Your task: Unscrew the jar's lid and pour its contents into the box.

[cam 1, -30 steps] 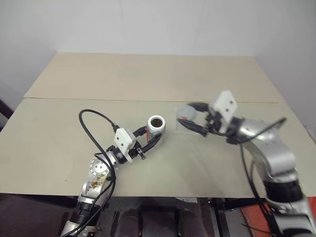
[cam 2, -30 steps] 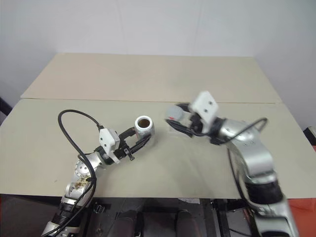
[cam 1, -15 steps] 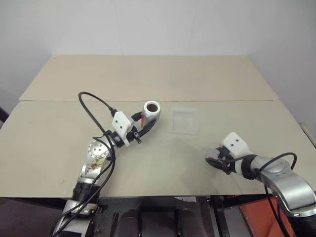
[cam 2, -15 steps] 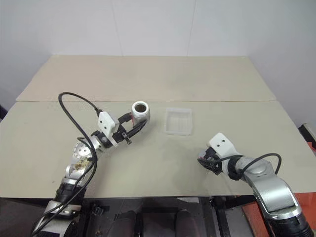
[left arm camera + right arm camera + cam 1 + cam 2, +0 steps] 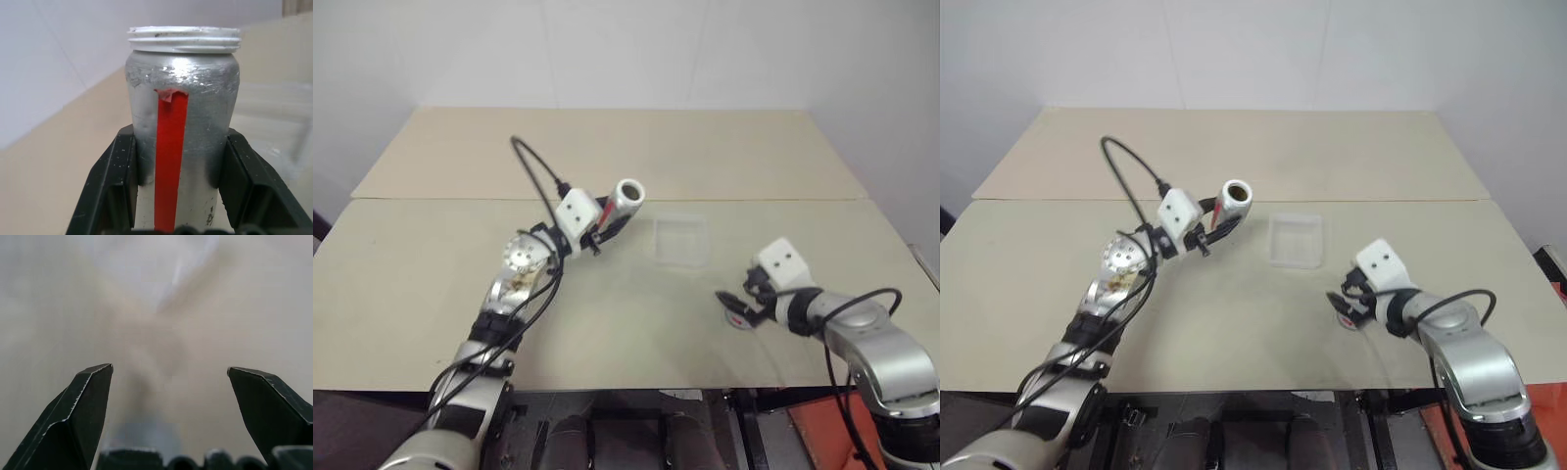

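Now pouring: we see the left claw (image 5: pixel 177 215) gripping the lidless jar (image 5: pixel 628 195), tipped toward the box (image 5: pixel 680 241); the right claw (image 5: pixel 168 406) gapes empty; next, tilt over the box.

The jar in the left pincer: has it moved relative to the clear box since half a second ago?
Yes. The jar, shut in the left pincer, has risen and drifted toward the box, and now tips its open mouth toward it.

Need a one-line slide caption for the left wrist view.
Left gripper clamps the open, lidless jar by its body, red stripe facing the camera, over the tan table.
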Available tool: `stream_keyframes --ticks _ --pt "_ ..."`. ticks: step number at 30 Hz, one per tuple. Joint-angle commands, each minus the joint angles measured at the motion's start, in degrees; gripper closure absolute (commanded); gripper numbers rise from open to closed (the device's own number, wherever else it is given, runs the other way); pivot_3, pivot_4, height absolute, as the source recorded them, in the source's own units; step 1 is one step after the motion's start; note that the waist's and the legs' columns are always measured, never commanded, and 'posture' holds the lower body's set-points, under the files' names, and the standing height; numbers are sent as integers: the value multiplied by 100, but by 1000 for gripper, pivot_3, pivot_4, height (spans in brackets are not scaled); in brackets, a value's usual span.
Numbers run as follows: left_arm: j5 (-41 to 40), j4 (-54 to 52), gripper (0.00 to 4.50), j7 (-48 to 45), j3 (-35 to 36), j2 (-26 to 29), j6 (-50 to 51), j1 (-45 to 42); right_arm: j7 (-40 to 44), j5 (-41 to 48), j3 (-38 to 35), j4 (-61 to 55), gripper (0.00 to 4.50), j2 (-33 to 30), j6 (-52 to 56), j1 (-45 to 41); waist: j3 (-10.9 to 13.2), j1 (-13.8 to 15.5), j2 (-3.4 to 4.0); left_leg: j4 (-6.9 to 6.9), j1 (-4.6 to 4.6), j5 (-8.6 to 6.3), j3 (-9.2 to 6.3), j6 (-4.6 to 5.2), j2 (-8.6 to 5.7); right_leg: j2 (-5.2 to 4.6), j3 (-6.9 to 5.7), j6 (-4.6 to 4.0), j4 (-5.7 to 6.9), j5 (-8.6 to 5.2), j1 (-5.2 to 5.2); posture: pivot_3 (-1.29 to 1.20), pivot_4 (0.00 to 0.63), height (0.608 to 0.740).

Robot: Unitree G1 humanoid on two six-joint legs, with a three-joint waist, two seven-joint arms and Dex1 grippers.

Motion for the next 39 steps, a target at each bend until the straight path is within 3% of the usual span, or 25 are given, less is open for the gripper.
stream_keyframes --ticks 1,4,8,12,19,23,33,36,39 --pt "443 1151 2614 87 -209 -121 -547 -885 -148 -112 -99 -329 53 12 -352 -117 0 27 0 0 -4 0 -1 0 0 0 -2 0 -6 0 -1 0 150 740" --pt "891 2266 2614 487 -419 -398 -890 -1677 -213 -74 -126 -463 53 99 -399 -129 1 80 -1 -1 -17 -2 -2 3 -3 0 -6 3 -21 2 -4 0 150 740" --pt "2261 3403 2614 1599 -1318 -473 -1733 -2603 -280 -42 -207 -722 53 153 -268 -75 1 113 -1 -2 -46 -7 -11 12 -5 -1 -16 14 -56 10 -10 0 150 740" --pt "4475 3978 2614 3379 -3133 -344 -2341 -3550 -489 -58 -301 -915 53 299 -227 16 2 125 -4 -4 -65 -14 -13 22 -9 -3 -19 19 -71 10 -19 0 150 740" --pt "6578 4530 2614 5516 -5030 -692 -2035 -4436 -766 -27 -397 -1206 53 599 -101 127 3 146 -4 -6 -96 -17 -10 25 -16 -10 -21 26 -67 5 -54 0 150 740" --pt "7051 4677 2614 6141 -5450 -884 -1910 -4641 -915 -26 -395 -1362 53 737 -56 195 3 154 -4 -4 -121 -16 -9 23 -17 -12 -20 26 -57 5 -83 0 150 740" --pt "7188 4779 2614 6337 -5462 -995 -1819 -4732 -1049 -73 -333 -1334 53 736 -95 275 3 167 -4 5 -130 -16 -8 23 -18 -14 -20 26 -51 5 -90 0 150 740" --pt "7047 4791 2614 6212 -5312 -957 -1854 -4666 -1040 -95 -267 -1261 53 712 -134 241 2 168 -4 5 -130 -16 -8 23 -18 -14 -20 26 -51 5 -90 0 150 740" --pt "6257 4816 2614 5535 -4536 -907 -2017 -4497 -1017 -113 -225 -1184 53 689 -179 223 2 168 -4 7 -130 -15 -8 23 -18 -15 -20 26 -49 5 -90 0 150 740"
